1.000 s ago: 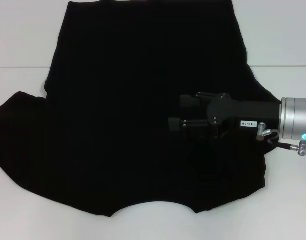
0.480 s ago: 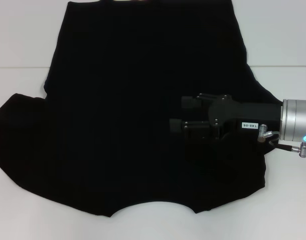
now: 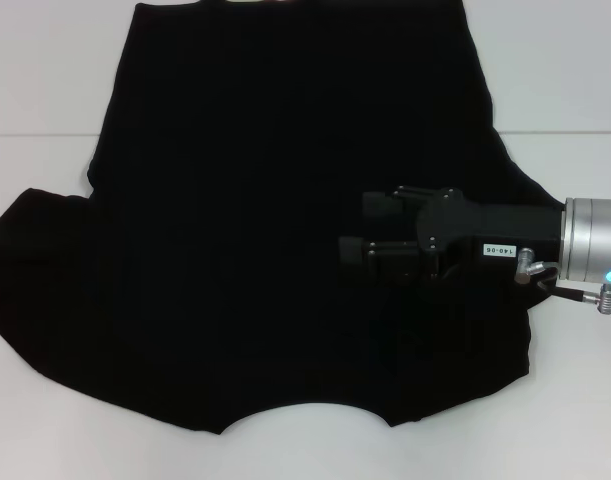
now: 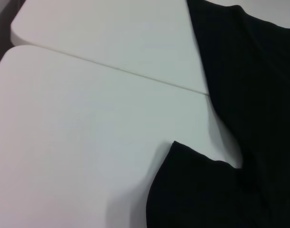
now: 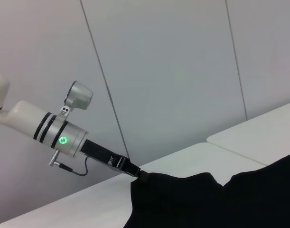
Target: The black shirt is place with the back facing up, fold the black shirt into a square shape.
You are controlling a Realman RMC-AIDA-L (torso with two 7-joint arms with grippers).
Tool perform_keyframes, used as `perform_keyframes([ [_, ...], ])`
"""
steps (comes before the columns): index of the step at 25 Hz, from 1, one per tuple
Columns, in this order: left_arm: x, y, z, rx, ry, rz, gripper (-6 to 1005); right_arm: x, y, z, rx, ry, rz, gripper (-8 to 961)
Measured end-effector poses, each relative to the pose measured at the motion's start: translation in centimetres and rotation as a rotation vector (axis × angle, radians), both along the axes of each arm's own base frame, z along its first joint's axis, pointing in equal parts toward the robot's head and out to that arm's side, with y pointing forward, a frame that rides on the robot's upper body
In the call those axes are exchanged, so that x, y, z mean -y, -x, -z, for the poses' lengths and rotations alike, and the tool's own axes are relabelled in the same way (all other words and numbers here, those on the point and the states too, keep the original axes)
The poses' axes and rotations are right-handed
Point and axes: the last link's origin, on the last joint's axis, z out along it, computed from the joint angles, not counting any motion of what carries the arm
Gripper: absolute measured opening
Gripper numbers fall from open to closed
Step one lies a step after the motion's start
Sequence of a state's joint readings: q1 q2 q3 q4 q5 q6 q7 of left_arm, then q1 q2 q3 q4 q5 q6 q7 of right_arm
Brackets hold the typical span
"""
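A white table (image 3: 35, 90) with a seam across it carries the black shirt (image 3: 245, 220), spread flat on it

One black shirt (image 3: 255, 220); two tools: right tool (image 3: 353, 230), left tool (image 5: 141, 176).

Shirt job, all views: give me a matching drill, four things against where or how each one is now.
Things:
1. shirt
2. right gripper
3. left gripper
4. table

Places or states:
A. at the shirt's edge, seen in the right wrist view
B. white, under the shirt
C. over the shirt's right part
D. black, spread out

Pairs: 1-D, 2-C, 3-A, 4-B
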State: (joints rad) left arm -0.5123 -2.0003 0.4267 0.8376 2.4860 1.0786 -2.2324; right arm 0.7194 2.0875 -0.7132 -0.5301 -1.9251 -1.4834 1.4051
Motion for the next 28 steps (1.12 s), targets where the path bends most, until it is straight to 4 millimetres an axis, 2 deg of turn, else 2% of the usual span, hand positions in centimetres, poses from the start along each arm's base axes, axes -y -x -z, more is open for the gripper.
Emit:
perform_keyframes([
  [12, -0.3, 0.0, -0.2, -0.009, -0.02, -0.002, 6, -0.1, 0.0, -0.1, 0.003, -0.004, -0.004, 884],
  [17, -1.0, -0.9, 0.2, 0.009, -0.014, 0.029, 7, -0.1, 0.0, -0.2, 0.004, -0.006, -0.006, 884],
  [21, -2.3, -3.1, 1.3, 0.02, 0.023, 0.127, 8, -0.1, 0.0, -0.2, 0.005, -0.008, -0.007, 882],
  [28, -4.6, -8.2, 4.6, -0.006, 0.16, 0.322, 9, -0.1, 0.0, -0.2, 0.005, -0.009, -0.007, 883],
])
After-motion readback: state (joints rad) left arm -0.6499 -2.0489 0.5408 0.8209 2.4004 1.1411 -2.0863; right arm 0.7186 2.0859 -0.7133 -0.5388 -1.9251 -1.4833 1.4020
